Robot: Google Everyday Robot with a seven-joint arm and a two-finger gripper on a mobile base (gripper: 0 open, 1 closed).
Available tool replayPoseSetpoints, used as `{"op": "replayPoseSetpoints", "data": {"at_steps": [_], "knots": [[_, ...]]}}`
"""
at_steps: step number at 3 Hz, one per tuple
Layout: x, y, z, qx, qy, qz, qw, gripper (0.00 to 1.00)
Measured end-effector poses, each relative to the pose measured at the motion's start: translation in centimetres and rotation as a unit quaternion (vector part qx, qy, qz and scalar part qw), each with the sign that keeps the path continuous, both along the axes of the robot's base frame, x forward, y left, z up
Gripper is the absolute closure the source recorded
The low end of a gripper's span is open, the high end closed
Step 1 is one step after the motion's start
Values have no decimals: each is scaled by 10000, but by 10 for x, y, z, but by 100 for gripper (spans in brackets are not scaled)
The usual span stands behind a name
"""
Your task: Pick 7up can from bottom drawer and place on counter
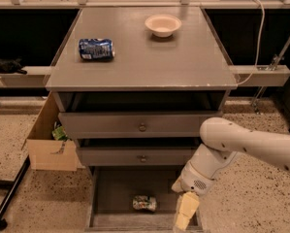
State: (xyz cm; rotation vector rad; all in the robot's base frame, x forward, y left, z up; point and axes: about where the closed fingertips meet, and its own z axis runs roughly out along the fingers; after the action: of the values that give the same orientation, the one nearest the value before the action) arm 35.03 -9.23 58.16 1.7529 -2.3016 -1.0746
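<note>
Hanging low over the right side of the open bottom drawer, the gripper shows two spread fingers, a cream-coloured one under the white wrist and another's tip to its left. The cream-coloured finger's tip runs off the bottom edge, but the gripper is open. White arm comes in from the right and is cut off at that edge.

7up can lies on its side on the drawer floor, mid-width and toward the front, left of the gripper and apart from it. Its label is too blurred to read. The gripper hides the drawer's right wall, and its front is cropped.

Counter carries a blue and white can on its side at the left and a pale bowl near the back. Two knob-fronted drawers sit above the open one. Cardboard box stands left of the cabinet, with something green inside that I can't identify.
</note>
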Motion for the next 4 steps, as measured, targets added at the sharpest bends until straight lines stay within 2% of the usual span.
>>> {"op": "replayPoseSetpoints", "data": {"at_steps": [1, 2, 3, 4], "knots": [[2, 6, -6, -927, -278, -27, 9953, 0], [3, 7, -2, -1334, -441, -115, 9900, 0], [3, 7, -1, -1363, -435, -146, 9896, 0], [-1, 5, -16, -943, -298, -276, 9947, 0]]}}
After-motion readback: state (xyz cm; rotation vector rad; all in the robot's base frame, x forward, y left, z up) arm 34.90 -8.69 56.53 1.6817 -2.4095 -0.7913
